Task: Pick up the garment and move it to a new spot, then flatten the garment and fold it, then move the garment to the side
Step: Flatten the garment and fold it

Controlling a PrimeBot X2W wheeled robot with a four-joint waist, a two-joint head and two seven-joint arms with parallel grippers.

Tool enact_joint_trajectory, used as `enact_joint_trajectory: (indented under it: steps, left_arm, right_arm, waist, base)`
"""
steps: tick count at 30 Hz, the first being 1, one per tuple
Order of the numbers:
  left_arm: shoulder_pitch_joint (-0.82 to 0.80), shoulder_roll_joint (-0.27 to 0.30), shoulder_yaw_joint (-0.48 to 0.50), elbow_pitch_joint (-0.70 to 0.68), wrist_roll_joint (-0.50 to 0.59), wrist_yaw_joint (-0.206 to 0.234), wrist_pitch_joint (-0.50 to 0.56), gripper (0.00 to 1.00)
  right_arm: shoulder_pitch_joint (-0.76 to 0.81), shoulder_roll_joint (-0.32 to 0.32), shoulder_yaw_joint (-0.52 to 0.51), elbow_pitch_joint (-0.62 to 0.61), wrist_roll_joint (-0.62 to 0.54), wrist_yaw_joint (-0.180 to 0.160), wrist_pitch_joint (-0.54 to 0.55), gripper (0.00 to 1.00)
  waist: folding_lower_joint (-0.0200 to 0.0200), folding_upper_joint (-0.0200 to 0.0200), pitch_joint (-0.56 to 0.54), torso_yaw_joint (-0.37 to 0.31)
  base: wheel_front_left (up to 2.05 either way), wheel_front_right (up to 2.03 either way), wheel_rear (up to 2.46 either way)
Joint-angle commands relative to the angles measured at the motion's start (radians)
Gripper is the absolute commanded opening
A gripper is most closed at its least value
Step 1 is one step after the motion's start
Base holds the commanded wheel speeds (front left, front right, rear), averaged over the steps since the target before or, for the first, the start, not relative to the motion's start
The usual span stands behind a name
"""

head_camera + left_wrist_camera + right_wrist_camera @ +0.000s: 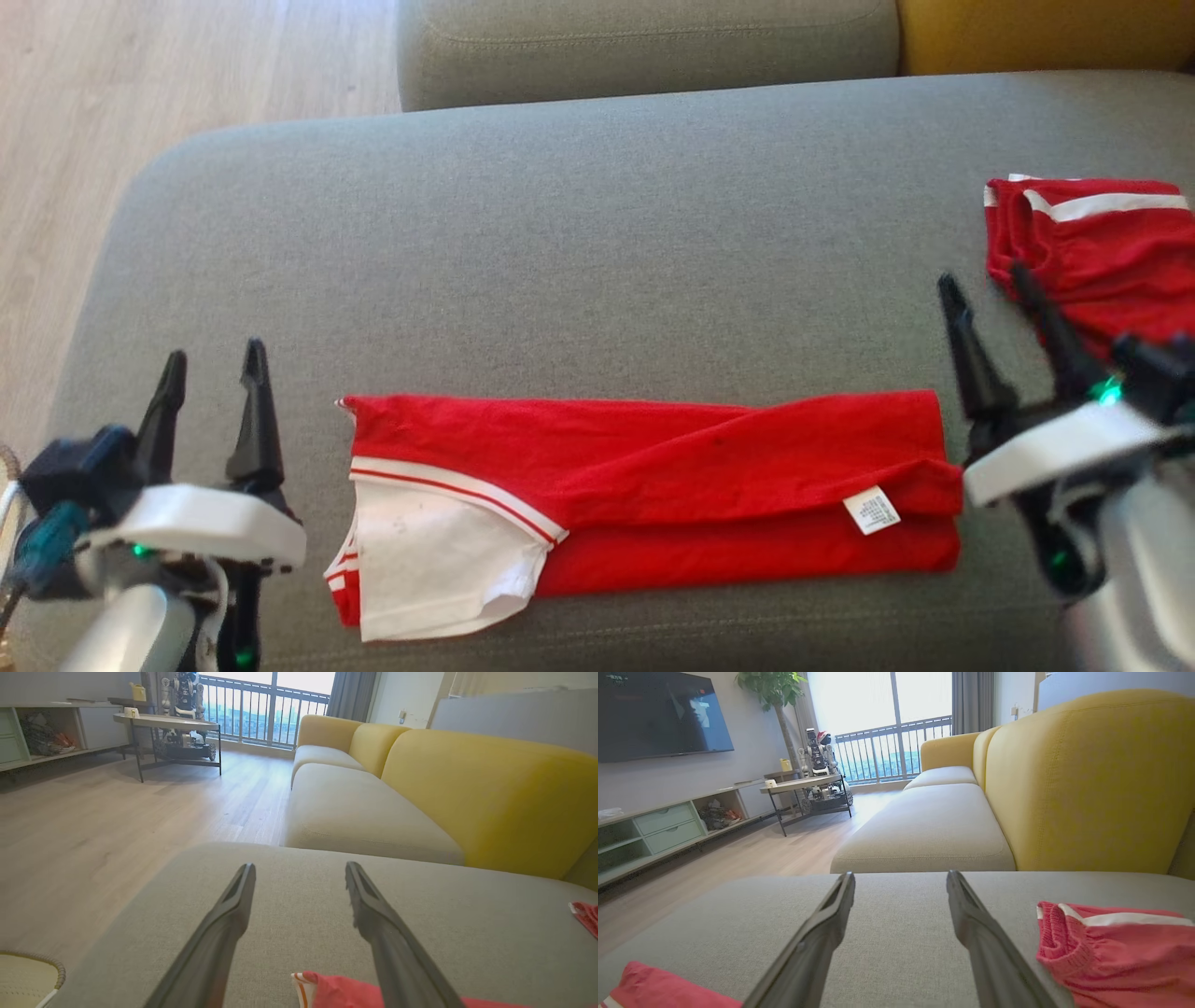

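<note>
- Looking down at the grey fabric sofa seat (pixel 560 233), I see the folded red-and-white garment (pixel 709 485) lying flat near its front edge.
- My left claw (pixel 215 350) and right claw (pixel 982 273) flank it, both spread and empty.
- Pale wood floor (pixel 93 826) lies beyond the seat.

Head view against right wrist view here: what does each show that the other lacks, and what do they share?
Head view: the white sleeve and label of the folded garment, plus the open left end effector. Right wrist view: a television, a plant and a balcony railing. Shared: the grey cushion, a corner of the folded garment, the second red garment with a white stripe, and the open right end effector.
</note>
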Motion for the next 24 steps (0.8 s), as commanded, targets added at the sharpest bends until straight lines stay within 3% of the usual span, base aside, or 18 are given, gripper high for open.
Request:
enact_joint_trajectory:
  steps: [1,4,11,16,24]
  left_arm:
    - [-0.020,-0.010,0.098,-0.039,0.042,-0.007,-0.013,1.00]
    - [0.016,-0.060,0.149,-0.043,0.077,-0.031,-0.013,1.00]
    - [0.127,-0.194,0.253,-0.022,0.262,-0.149,-0.013,1.00]
    - [0.149,-0.283,0.329,-0.001,0.332,-0.217,-0.013,1.00]
    - [0.135,-0.350,0.388,0.026,0.429,-0.319,-0.013,1.00]
  right_arm:
    - [0.002,0.024,-0.004,-0.049,-0.041,0.000,-0.028,1.00]
    - [0.028,0.066,-0.022,-0.057,-0.082,0.000,-0.047,1.00]
    - [0.098,0.152,-0.064,-0.050,-0.182,0.000,-0.073,1.00]
    - [0.110,0.170,-0.066,-0.028,-0.204,0.000,-0.077,1.00]
    - [0.100,0.177,-0.091,0.010,-0.200,0.000,-0.079,1.00]
  waist:
    - [0.0000,0.0000,-0.006,-0.003]
    - [0.0000,0.0000,-0.011,-0.007]
    - [0.0000,0.0000,-0.019,-0.016]
    - [0.0000,0.0000,-0.018,-0.021]
    - [0.0000,0.0000,-0.007,-0.026]
  base:
    - [0.00,0.00,0.00]
    - [0.00,0.00,0.00]
    - [0.00,0.00,0.00]
    - [0.00,0.00,0.00]
    - [0.00,0.00,0.00]
